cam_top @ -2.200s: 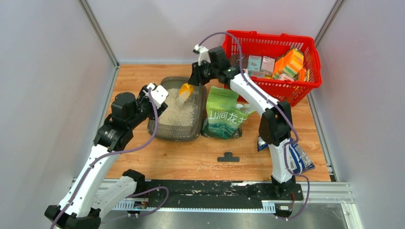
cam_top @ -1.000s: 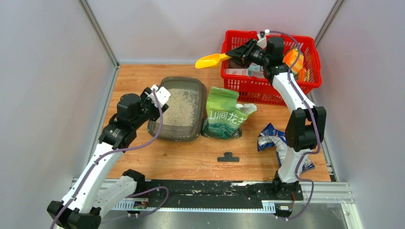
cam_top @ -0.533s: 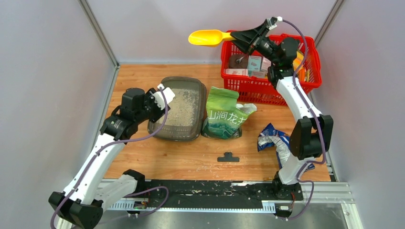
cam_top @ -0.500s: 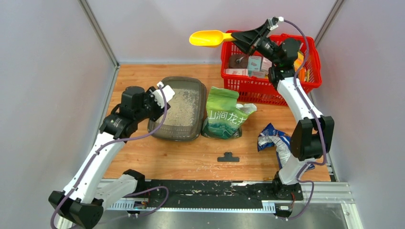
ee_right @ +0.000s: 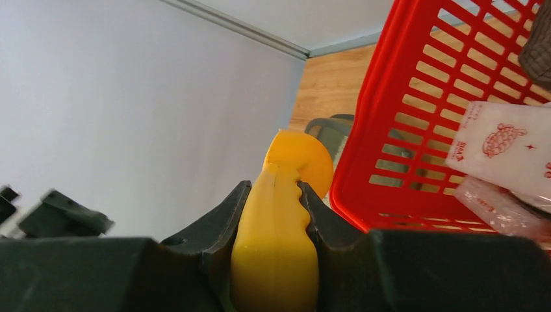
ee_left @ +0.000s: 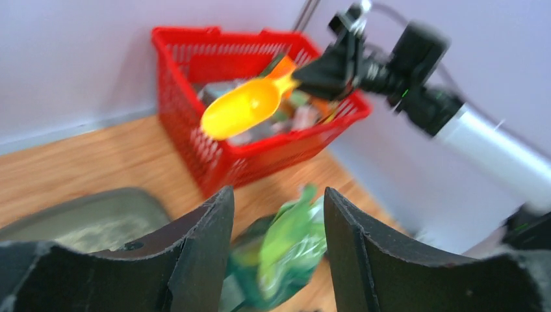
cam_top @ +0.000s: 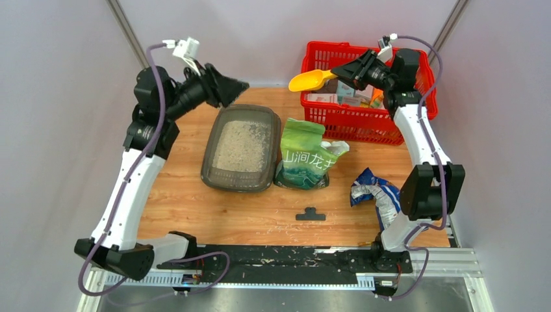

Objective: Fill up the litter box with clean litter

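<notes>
Hovering high, left end effector (ee_left: 277, 195) wide, right end effector (ee_right: 273, 188) gripping yellow scoop (cam_top: 310, 80)

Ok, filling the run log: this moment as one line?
left gripper: open, empty | right gripper: holds yellow scoop | litter box: litter inside

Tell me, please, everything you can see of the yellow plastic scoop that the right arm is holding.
The yellow plastic scoop is smooth, glossy and made in one piece: a rounded oval bowl tapering into a handle with notched edges. The right gripper is shut on the handle, and nothing else touches it. It hangs in the air, roughly level, with its bowl pointing left past the left wall of the red mesh basket. No granules show on it.
</notes>
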`<act>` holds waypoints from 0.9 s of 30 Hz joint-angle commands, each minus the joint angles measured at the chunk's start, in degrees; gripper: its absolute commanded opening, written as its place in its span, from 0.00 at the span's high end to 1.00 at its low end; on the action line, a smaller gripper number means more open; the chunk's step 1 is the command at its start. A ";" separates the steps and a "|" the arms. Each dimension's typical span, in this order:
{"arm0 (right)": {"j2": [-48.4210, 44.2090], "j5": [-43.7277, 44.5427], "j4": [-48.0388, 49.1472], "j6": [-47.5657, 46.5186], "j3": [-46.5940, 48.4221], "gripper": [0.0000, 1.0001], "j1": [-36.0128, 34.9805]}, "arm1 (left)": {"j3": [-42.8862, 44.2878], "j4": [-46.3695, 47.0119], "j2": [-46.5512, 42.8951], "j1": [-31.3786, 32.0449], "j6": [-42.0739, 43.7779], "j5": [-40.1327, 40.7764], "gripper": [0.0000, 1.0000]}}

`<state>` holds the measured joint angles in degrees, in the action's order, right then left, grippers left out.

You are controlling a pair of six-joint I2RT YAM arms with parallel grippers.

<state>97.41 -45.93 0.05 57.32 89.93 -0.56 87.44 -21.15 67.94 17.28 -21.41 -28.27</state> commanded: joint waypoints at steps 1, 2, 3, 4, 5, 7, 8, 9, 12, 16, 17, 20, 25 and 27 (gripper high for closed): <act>-4.41 0.05 -17.68 -18.46 7.71 1.00 0.03 | 3.35 19.02 4.21 -5.05 -33.13 -9.86 0.37; -4.77 0.23 -19.37 -20.39 8.24 1.00 -0.06 | 4.48 19.56 5.78 -5.58 -41.78 -10.13 0.37; -5.55 0.40 -20.96 -23.36 8.59 1.00 0.03 | 5.45 17.91 6.58 -6.11 -45.70 -10.57 0.38; -5.82 1.01 -23.58 -24.79 9.20 1.00 0.03 | 6.24 17.11 7.37 -6.90 -50.00 -11.45 0.39; -6.08 1.37 -24.74 -26.02 9.47 1.00 0.03 | 6.25 17.19 8.08 -6.99 -57.44 -12.24 0.41; -6.61 1.98 -27.02 -28.56 10.17 1.00 0.03 | 4.85 16.93 7.47 -6.91 -61.28 -12.86 0.50; -6.61 1.99 -27.47 -29.28 10.44 1.00 0.03 | 4.06 16.32 7.12 -6.91 -63.65 -13.30 0.54; -6.61 2.25 -28.17 -29.98 10.79 1.00 -0.06 | 3.71 15.36 6.94 -6.91 -64.45 -14.26 0.57; -6.26 2.60 -29.85 -31.74 12.20 1.00 0.03 | 2.39 11.94 6.06 -6.99 -70.51 -16.02 0.60; -5.82 2.87 -30.55 -32.62 12.99 1.00 0.03 | 5.44 5.60 4.92 -6.91 -76.05 -13.83 0.62; -6.00 2.95 -30.55 -32.80 13.16 1.00 0.03 | 6.51 3.50 4.83 -6.91 -76.67 -13.31 0.61; -6.17 2.95 -30.46 -33.24 13.17 1.00 -0.06 | 12.30 5.13 5.62 -6.91 -79.14 -11.28 0.59; -6.44 1.64 -30.20 -32.89 13.95 1.00 1.68 | 14.97 4.38 7.91 -6.47 -71.20 -7.34 0.60; -7.22 2.24 -30.11 -33.32 14.39 1.00 2.22 | 11.89 4.79 7.99 -6.03 -59.87 -3.04 0.56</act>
<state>92.47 -43.64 -30.89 25.54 100.71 -0.01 102.06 -14.06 75.20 10.55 -93.27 -37.36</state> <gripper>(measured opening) 0.298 0.403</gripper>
